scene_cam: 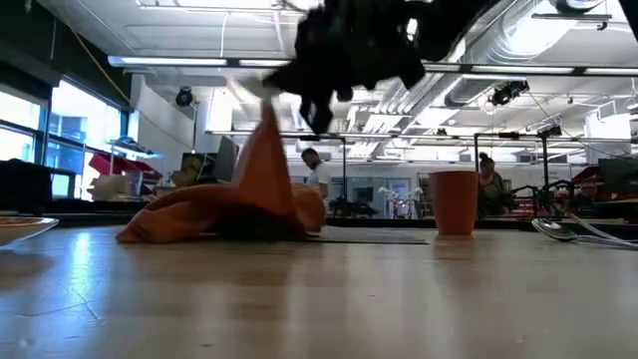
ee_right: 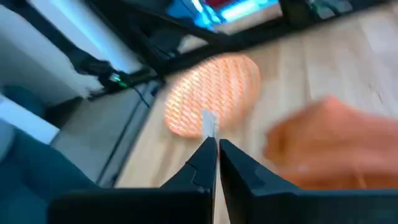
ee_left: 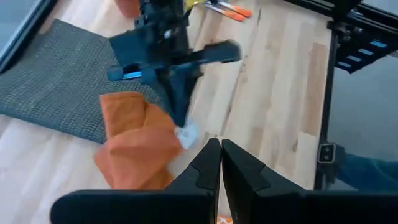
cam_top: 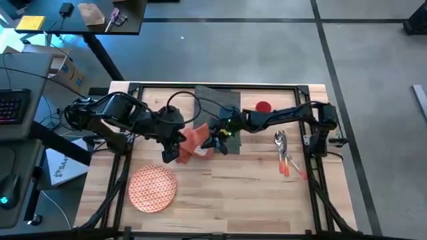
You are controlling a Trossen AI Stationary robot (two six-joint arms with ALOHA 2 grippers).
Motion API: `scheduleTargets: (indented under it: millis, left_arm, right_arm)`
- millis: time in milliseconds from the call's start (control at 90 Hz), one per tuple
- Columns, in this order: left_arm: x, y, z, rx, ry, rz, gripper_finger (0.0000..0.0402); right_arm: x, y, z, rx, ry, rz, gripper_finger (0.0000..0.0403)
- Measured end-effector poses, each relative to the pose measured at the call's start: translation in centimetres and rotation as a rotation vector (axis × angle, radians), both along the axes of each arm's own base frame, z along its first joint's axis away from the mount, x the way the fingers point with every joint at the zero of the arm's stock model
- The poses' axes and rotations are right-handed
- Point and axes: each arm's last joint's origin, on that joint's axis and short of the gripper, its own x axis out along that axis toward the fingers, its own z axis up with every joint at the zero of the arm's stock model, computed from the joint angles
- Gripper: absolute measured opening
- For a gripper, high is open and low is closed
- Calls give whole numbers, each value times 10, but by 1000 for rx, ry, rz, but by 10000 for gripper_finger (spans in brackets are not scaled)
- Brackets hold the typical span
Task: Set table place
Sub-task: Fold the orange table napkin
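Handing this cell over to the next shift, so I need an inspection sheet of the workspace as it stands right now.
Surface: wooden table, bare planks at front.
Job's things: napkin bunched, lying partly on placemat; plate front left, off the mat; red cup by mat; cutlery at right.
Clutter: nothing seen.
Grippers: left tool shut, empty; right tool shut, pinching the napkin's white tag.
Cables: black cable looped over left arm.
Surroundings: people behind; desk with keyboard left.

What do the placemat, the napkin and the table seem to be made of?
The placemat looks like dark grey woven material, going by its fine mesh texture. The napkin seems to be soft orange cloth, since it slumps in folds and peaks where it is lifted. The table looks like light butcher-block wood, with plank seams showing and a matte finish.
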Motion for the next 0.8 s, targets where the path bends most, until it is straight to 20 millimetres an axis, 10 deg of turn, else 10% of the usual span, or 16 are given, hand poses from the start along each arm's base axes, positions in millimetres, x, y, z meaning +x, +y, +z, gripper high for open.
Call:
scheduleTargets:
  millis: [544,800]
  left_arm:
    - [-3,1,-2,52,45,-46,0]
    - [-3,2,-2,148,47,-93,0]
  right_arm:
    - [-1,43,22,-77,134,126,0]
    - [-11,55,96,-80,-22,105,0]
